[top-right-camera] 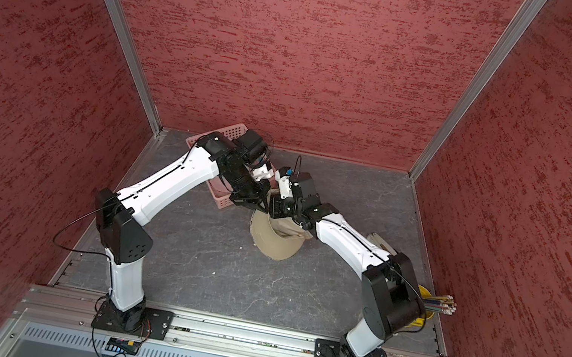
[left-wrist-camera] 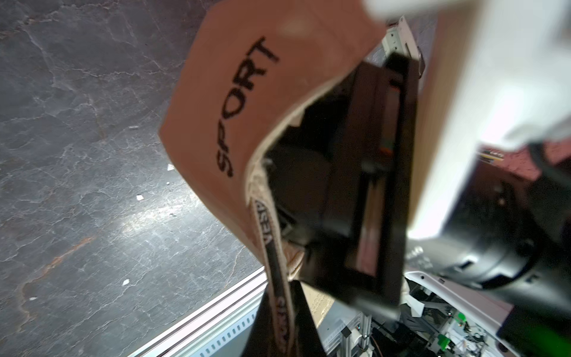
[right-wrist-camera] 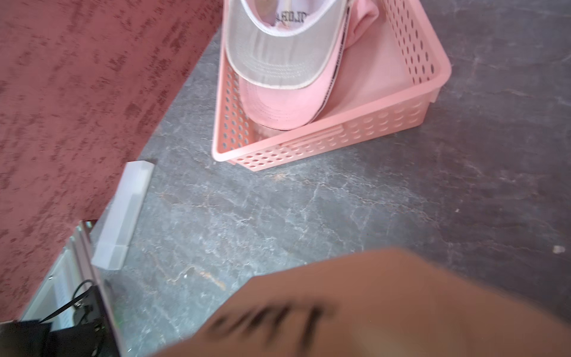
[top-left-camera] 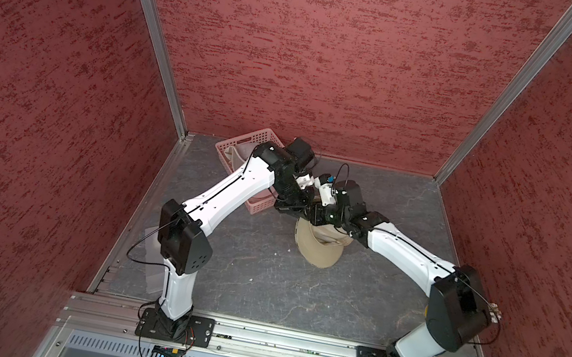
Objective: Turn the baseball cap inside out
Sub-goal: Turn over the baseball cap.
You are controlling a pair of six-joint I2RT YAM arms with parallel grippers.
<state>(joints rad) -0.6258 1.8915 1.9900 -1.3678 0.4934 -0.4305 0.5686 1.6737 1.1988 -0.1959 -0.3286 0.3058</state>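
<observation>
at the far left a translucent box [right-wrist-camera: 123, 210] lies on the desk [top-left-camera: 258, 282] along the red wall. next comes a pink perforated basket [top-left-camera: 244, 136] in the back left corner; the right wrist view shows a grey-brimmed cap [right-wrist-camera: 272, 55] stacked on a pink cap [right-wrist-camera: 278, 105] inside it. the left gripper [top-left-camera: 297, 208] reaches in just beside the basket and is clenched on the sweatband edge of the tan baseball cap [top-left-camera: 319, 249], the printed band running between its fingers in the left wrist view. the cap sits at the middle of the desk, between the two grippers, its brim, printed "sport", pointing toward the front rail. the right gripper [top-left-camera: 315, 219] meets the cap from the other side, pushed into the crown opening; i cannot tell whether it is released or clenched. at the far right a yellow cup [top-right-camera: 424, 311] of pencils stands behind the right arm.
</observation>
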